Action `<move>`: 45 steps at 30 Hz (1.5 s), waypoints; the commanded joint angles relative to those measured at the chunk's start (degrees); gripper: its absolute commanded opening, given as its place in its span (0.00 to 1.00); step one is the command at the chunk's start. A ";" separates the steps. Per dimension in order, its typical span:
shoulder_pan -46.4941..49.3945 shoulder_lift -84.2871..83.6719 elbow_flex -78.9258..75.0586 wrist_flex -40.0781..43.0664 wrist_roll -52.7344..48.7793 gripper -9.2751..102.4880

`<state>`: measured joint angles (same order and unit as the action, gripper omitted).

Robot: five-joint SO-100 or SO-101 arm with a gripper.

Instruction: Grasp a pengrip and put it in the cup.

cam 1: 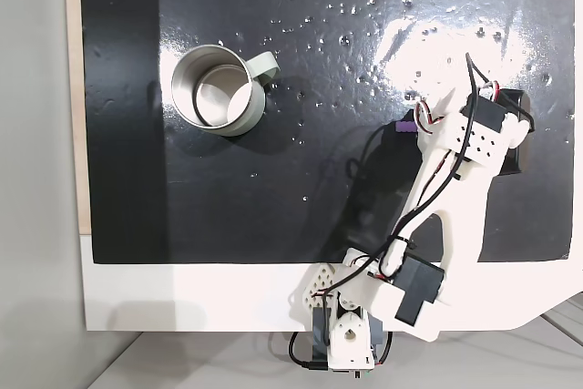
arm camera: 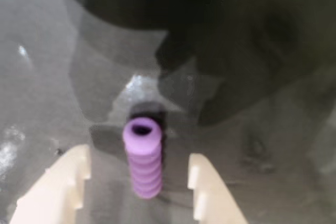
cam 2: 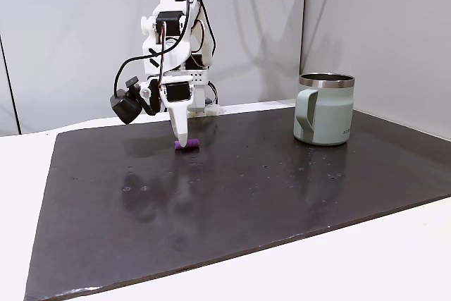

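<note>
Gripper [arm camera: 139, 182] down over pengrip [arm camera: 143, 158]
Fingers [arm camera: 207, 190] apart, flanking the purple tube untouched on the mat [cam 2: 246, 188], well away from cup [cam 2: 324, 109].

Overhead glare, blurred wrist view.

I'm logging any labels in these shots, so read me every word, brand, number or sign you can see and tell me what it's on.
Cup: a small dark mark low on its side, near the bottom right in a fixed view, too small to read.
Pen grip: plain purple ribs, no text.
Arm, gripper and black mat: no readable writing.
</note>
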<state>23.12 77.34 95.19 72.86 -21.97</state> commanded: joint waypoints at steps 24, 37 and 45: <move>-2.64 -4.83 -5.54 -3.08 -1.67 0.10; -5.36 2.46 -16.44 8.26 4.66 0.08; -13.62 12.57 -21.71 14.33 12.48 0.08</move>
<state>12.83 83.85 77.26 85.61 -12.13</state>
